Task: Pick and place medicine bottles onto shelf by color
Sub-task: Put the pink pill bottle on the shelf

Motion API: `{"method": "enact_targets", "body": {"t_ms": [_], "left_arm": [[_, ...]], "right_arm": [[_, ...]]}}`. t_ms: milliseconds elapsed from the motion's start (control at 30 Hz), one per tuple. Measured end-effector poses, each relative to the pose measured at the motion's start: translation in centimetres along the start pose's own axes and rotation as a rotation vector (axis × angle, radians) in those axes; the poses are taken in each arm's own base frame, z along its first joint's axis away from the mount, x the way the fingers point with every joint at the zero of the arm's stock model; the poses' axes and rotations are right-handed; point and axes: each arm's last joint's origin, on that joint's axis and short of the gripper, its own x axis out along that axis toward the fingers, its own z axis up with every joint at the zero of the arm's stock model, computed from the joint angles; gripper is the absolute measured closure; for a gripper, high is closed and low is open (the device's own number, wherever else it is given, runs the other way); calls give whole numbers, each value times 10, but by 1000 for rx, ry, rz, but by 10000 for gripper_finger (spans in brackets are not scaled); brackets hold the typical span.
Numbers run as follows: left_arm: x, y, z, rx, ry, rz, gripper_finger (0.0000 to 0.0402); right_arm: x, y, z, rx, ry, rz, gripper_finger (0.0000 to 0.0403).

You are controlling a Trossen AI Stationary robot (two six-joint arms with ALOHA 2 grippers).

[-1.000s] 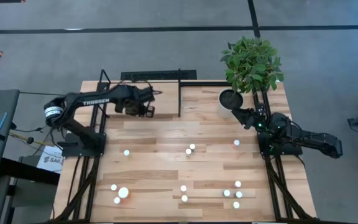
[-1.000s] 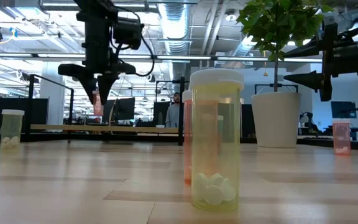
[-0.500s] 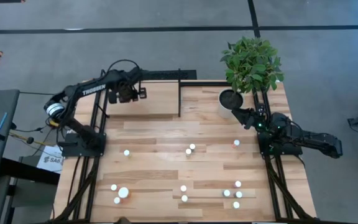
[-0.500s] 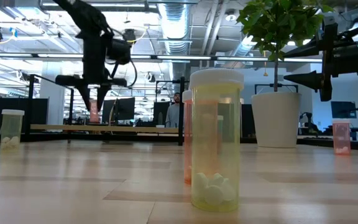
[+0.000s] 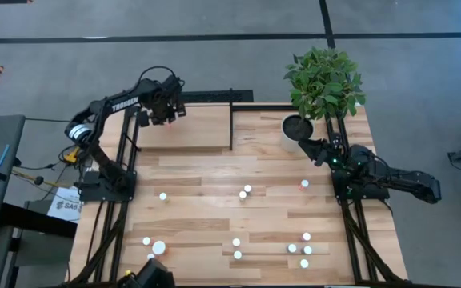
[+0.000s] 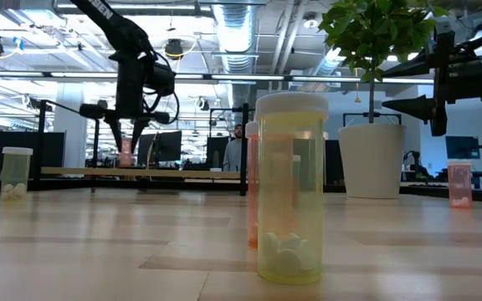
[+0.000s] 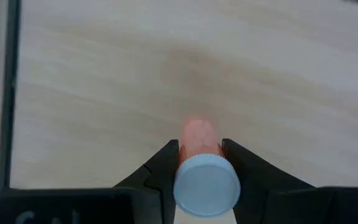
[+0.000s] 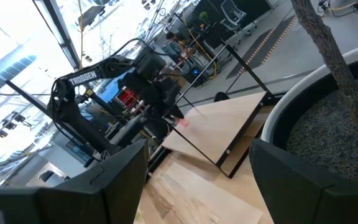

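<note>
**Left arm carries a reddish bottle out over the shelf**

From above: the left gripper [image 5: 165, 110] has swung away from the open tabletop and now hangs over the far left part of the shelf [image 5: 202, 132], close to its back rail. That shift over the last second puts the load right above its drop zone. The right gripper [image 5: 309, 148] waits beside the plant pot [image 5: 296, 128], unmoved. About 10 bottles are still scattered on the table [image 5: 198, 204], among them a red one [image 5: 304, 184] near the right arm.

At table height: the left arm has drifted further back, its fingers pointing down with a pinkish bottle [image 6: 127, 155] pinched between them, just above the shelf board. A yellow bottle [image 6: 291, 188] fills the foreground.

Left wrist camera: both fingers are clamped tight on the reddish bottle, white cap [image 7: 206, 185] facing the lens, pale wood below. Looks like lowering and release come next.

Right wrist camera: its own fingers stand spread wide with nothing between them, facing the pot and the far-off left arm.
</note>
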Motion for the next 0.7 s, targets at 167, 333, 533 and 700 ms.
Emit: {"method": "enact_targets", "body": {"t_ms": [167, 333, 533, 700], "left_arm": [[0, -8, 16, -62, 37, 37, 305], [7, -20, 33, -126, 94, 33, 305], [13, -26, 47, -174, 124, 68, 305], [14, -20, 55, -229, 115, 75, 305]], "right_arm": [[0, 0, 0, 0, 0, 0, 100], [0, 0, 0, 0, 0, 0, 100], [0, 0, 0, 0, 0, 0, 100], [0, 0, 0, 0, 0, -1, 100]]}}
